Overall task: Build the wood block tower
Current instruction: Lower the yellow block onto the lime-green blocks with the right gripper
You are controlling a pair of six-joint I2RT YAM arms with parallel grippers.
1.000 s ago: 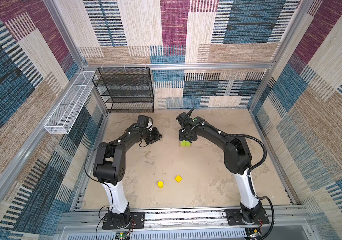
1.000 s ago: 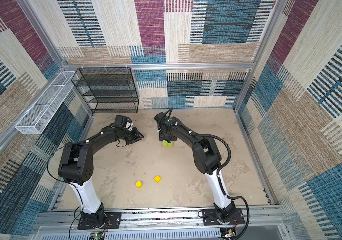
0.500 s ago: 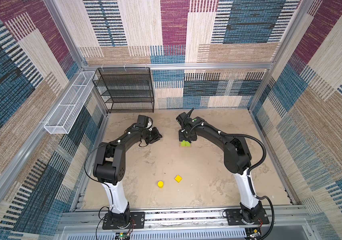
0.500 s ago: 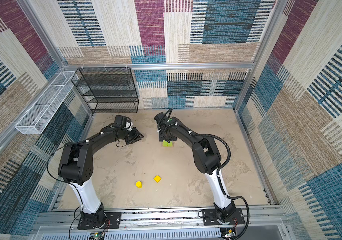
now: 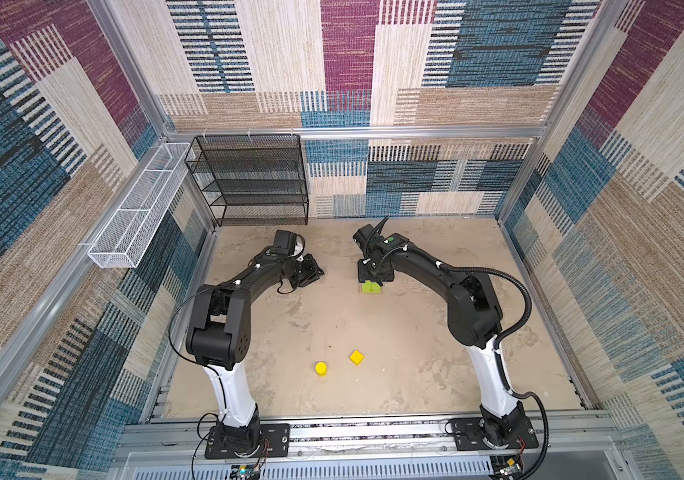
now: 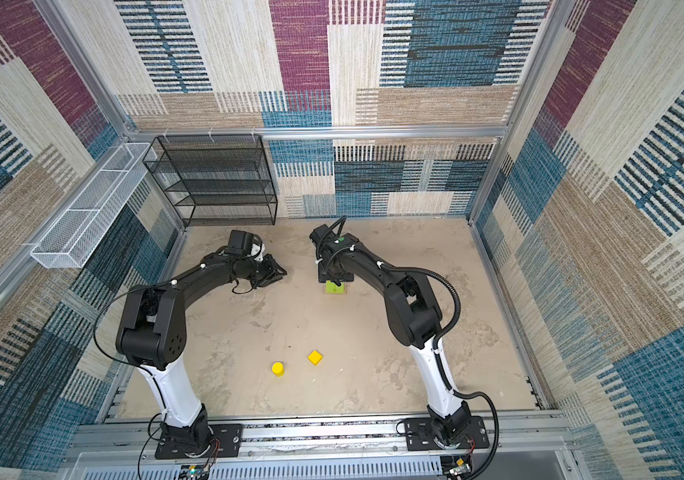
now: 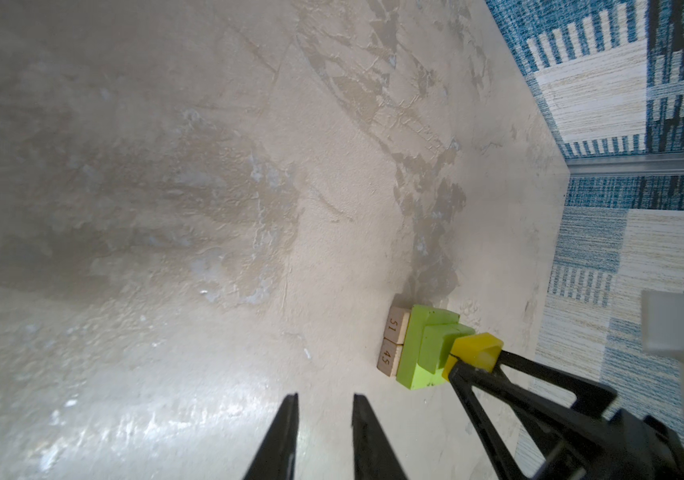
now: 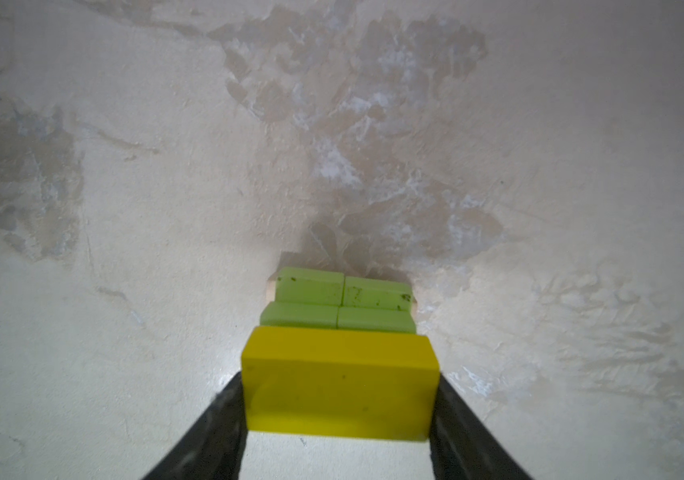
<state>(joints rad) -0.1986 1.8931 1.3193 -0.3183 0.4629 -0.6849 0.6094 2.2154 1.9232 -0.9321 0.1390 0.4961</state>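
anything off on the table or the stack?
Nothing stands out. The tower sits square: tan planks side by side, lime-green layers aligned, yellow bar held straight in the right gripper at its top. The yellow cube and yellow cylinder stand apart. Blotches on the table look like wear, not a spill.

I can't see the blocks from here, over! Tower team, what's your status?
Left pincer part open, empty. Right pincer shut on yellow bar at top of tower. Cube and cylinder loose, far off, nothing blocking.

From above, the black right gripper [image 5: 374, 277] hides the long yellow wooden bar [image 8: 340, 382] from us; the flat tan planks [image 7: 393, 345] are too small.
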